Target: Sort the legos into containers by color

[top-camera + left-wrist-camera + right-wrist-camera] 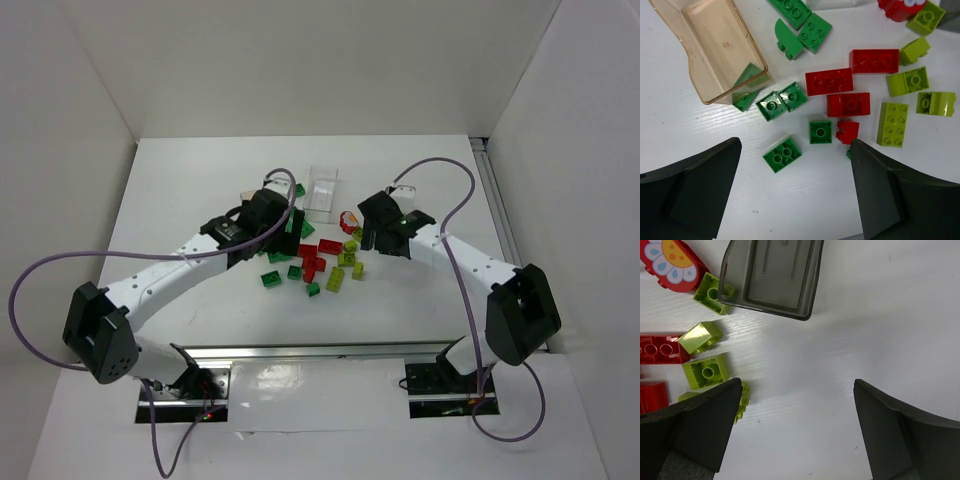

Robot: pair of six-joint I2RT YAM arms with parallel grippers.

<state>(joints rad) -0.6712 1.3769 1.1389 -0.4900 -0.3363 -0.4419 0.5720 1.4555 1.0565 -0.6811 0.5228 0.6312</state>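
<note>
Overhead view of a white table (180,200) with a loose pile of legos (322,262) at its middle. Dark green, red and yellow-green bricks lie mixed together. A clear container (322,192) stands just beyond the pile, on the side away from the arm bases.

The left gripper (280,222) hangs over the pile's left edge and the right gripper (372,232) over its right edge. The two arms close in on the pile from both sides and hide part of it from above.

In the left wrist view, the left gripper (795,170) has its jaws wide apart and holds nothing. A dark green square brick (782,154) lies on the table between its fingertips. An amber-tinted container (715,45) sits at the pile's left edge, with a dark green brick (747,75) partly under its edge nearest the pile. Red bricks (829,81) fill the pile's middle, and yellow-green bricks (892,124) lie on its right side.

In the right wrist view, the right gripper (796,405) also has its jaws apart, with only bare table between them. A smoke-grey container (772,275) sits just beside the pile's right edge, and a yellow-green square brick (712,292) touches its corner. A red piece printed with a daisy (670,262) lies near that brick. One finger (700,425) partly covers another yellow-green brick (742,400).
</note>
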